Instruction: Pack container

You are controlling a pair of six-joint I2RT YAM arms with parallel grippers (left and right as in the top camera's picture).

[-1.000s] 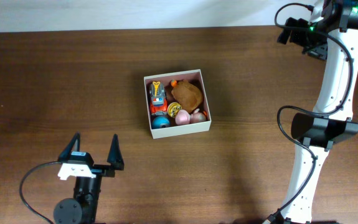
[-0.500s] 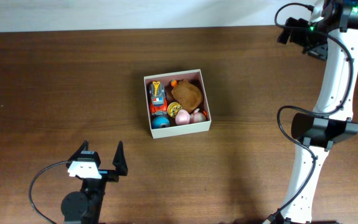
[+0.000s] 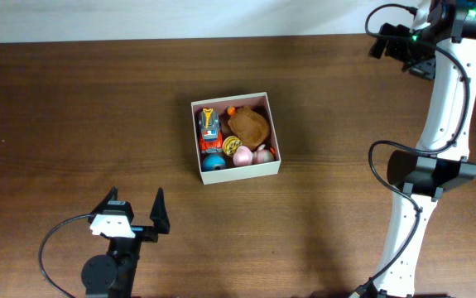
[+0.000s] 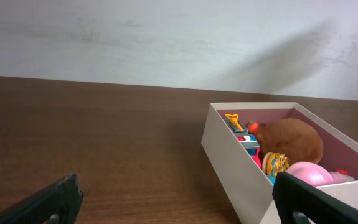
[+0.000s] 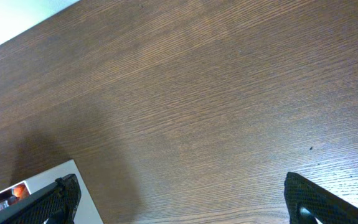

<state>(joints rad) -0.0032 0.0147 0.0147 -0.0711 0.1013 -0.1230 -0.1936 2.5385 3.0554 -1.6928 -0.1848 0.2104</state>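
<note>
The container [image 3: 239,175] lay ahead of the left gripper [image 3: 136,200] and off to the right of its jaws, well apart from them; those jaws stood wide open with nothing between them. The right gripper [image 5: 180,180] hung far from the box with its jaws spread wide and bare too; in its own view only a corner of the white wall showed, just beyond the left-hand finger.

It looked light even when loaded, I judged; the thin white walls seemed stiff enough to hold shape but likely to flex if squeezed hard, and the smooth sides might slip. The safest hold would be a pinch over the rim on one wall, one finger outside and one inside, at a spot where no toy crowds the wall; the far wall looked freer than the near one.

Inside sat a brown plush toy [image 3: 249,126] toward the far side; an orange and blue toy car [image 3: 209,128] along the left wall; a blue ball [image 3: 213,162], a yellow round piece [image 3: 232,146] and a pink round toy [image 3: 243,156] against the near wall; the floor was mostly covered, so packing seemed far along.
</note>
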